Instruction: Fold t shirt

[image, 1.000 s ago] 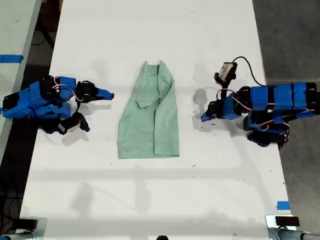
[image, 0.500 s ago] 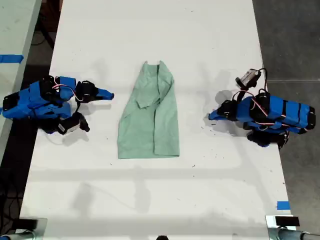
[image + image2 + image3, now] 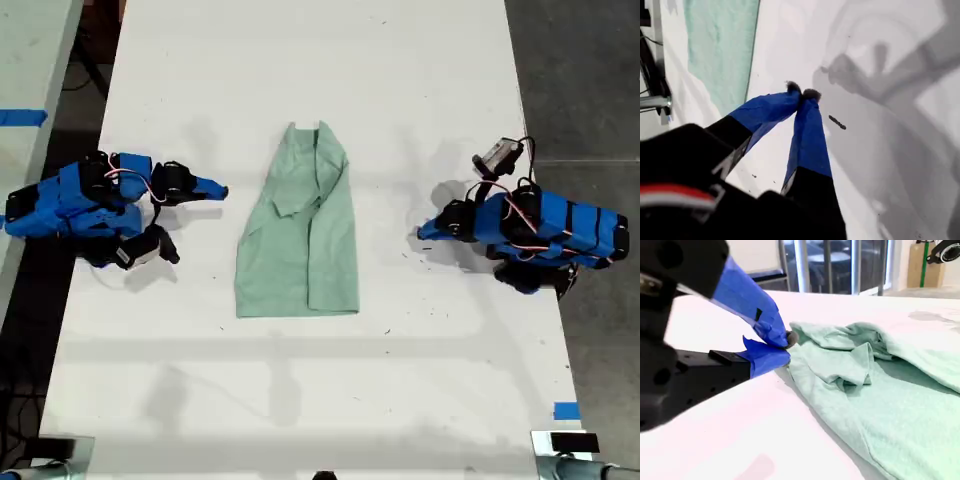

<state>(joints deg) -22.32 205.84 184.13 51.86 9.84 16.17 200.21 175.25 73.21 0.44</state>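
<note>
T shirt (image 3: 300, 235) lies flat on the white table (image 3: 300, 60), about midway between my 2 arms. Both sleeves and sides are already turned in, so it's a narrow strip: collar end toward the far table edge, hem toward the near edge in the exterior view. Long axis runs far-to-near, crosswise to the line between the grippers.

My second gripper (image 3: 785, 342) sits just off the shirt's collar-end edge, on the exterior view's left (image 3: 215, 187). Tips are pressed together, nothing between them, cloth close but not touching as far as I can tell. The folded sleeve bunch is the nearest bit of fabric to it.

My first gripper (image 3: 802, 93) is on the shirt's other side, the exterior view's right (image 3: 425, 232). Tips are also pinched together on nothing, over bare table. Only a strip of shirt edge (image 3: 720, 45) shows in its wrist view, clearly apart from the tips.

Judgement: second gripper is the nearer one, first is noticeably further out. What's left looks like 1 fold along the long axis, hem up to collar or the reverse. Both grippers face the long sides, so each must part its tips and shift along the strip to an end corner before lifting.
</note>
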